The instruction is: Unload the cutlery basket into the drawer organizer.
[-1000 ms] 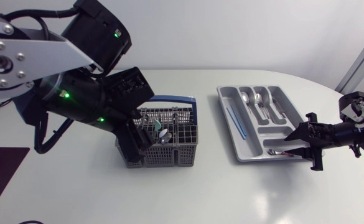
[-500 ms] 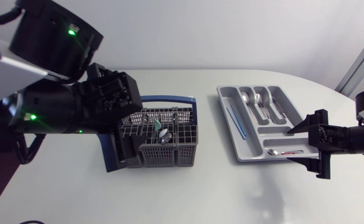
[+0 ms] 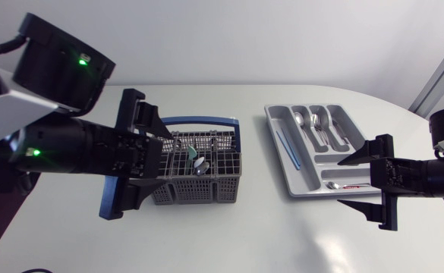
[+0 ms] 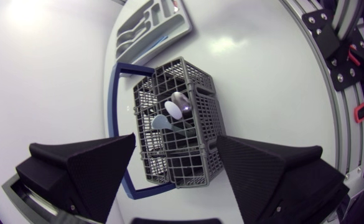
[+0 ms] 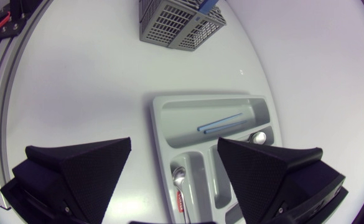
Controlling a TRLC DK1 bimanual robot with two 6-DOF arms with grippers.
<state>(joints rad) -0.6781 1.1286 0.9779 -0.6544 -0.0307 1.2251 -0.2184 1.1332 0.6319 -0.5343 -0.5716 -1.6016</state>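
Picking in hand: the left gripper [image 4: 175,146], fingers spread and empty, hangs above the cutlery basket [image 4: 191,140], where spoons [image 4: 180,106] stand bowl-up. Well right of the basket lies the part-filled drawer organizer [image 3: 307,179]; past it is the right gripper [image 3: 343,182], likewise open. Next, seemingly: descend, pinch one spoon.

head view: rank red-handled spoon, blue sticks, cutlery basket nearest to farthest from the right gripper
1. red-handled spoon, in the organizer compartment beside the right gripper
2. blue sticks, in the organizer's long slot, basket side
3. cutlery basket, across the table
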